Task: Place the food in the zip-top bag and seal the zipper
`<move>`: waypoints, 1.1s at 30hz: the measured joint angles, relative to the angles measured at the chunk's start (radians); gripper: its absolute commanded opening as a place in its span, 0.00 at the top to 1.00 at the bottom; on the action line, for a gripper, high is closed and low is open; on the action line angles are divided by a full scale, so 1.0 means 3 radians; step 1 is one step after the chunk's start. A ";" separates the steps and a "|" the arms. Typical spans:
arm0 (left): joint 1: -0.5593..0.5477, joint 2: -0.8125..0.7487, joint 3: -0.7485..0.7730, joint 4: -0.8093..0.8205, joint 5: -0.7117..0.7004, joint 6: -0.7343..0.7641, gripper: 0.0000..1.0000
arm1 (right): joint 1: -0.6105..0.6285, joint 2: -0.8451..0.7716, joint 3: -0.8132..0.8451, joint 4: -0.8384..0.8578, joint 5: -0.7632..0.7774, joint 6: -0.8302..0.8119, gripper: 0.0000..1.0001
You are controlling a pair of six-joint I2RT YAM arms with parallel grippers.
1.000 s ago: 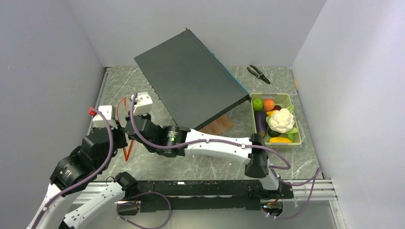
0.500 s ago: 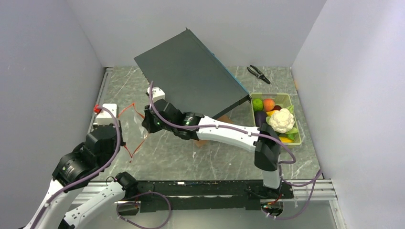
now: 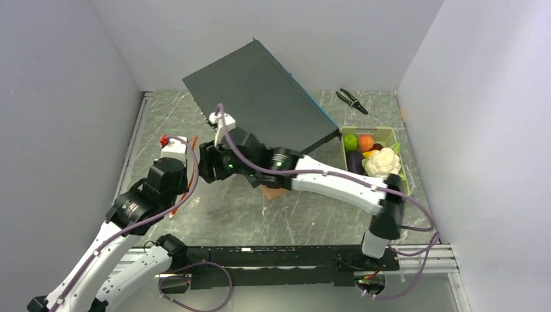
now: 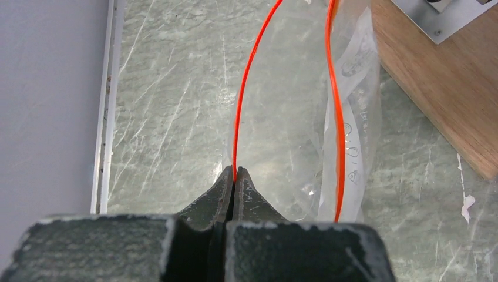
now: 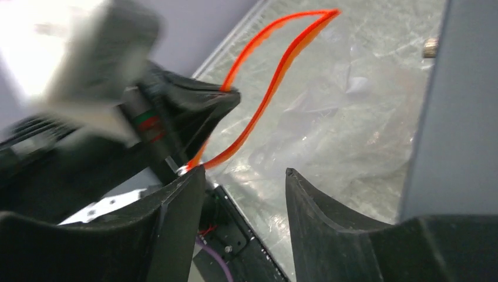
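**Orange-red zipper pinched shut in the left gripper, bag mouth gaping**

Clear, crinkly plastic is spreading above the grey-green veined marble table [image 4: 164,117]. The zip-top bag [image 4: 355,111] is hanging from the left gripper above the table's left side, its film wrinkled and glossy. Its zipper [image 4: 245,88], a thin orange-red plastic strip along the mouth, is bowing into two separate curves, so the mouth is standing open.

The left gripper [image 4: 235,176] is pressing its dark, tapered fingertips fully together on the nearer curve of the zipper, which is rising from between them. The right gripper [image 5: 244,188] is hovering just beside it over the bag. Its two black, matte, wedge-shaped fingers [image 5: 182,205] are standing apart with nothing between them. One end of the zipper is passing close to one fingertip; whether they are touching I cannot tell.

The food [image 3: 370,155] is sitting well apart on the right in a pale green rectangular plastic tray [image 3: 380,129]. A knobbly white cauliflower [image 3: 382,162], a round green lime [image 3: 350,142], an orange [image 3: 366,142] and a smooth dark purple eggplant [image 3: 354,164] are showing, partly hidden by the right arm. A bare brown wooden block [image 4: 440,94] is lying just beside the bag, near a tilted dark grey flat panel [image 3: 260,107].
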 measured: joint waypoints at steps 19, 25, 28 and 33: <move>0.0064 0.0116 0.0970 -0.1125 -0.0587 -0.0182 1.00 | 0.0019 -0.2249 -0.0991 -0.0364 0.0551 -0.0229 0.34; 0.0076 0.0764 0.0318 -0.0707 -0.0196 -0.0055 1.00 | 0.0018 -0.2900 -0.1197 -0.0741 0.1047 -0.0187 0.37; 0.0148 0.0993 0.0041 -0.0392 0.0103 0.0038 1.00 | 0.0018 -0.3145 -0.1233 -0.0940 0.1326 -0.0070 0.38; 0.0439 0.0609 -0.0231 0.0083 0.0546 0.0221 1.00 | 0.0018 -0.3326 -0.1241 -0.1483 0.1971 0.0242 0.38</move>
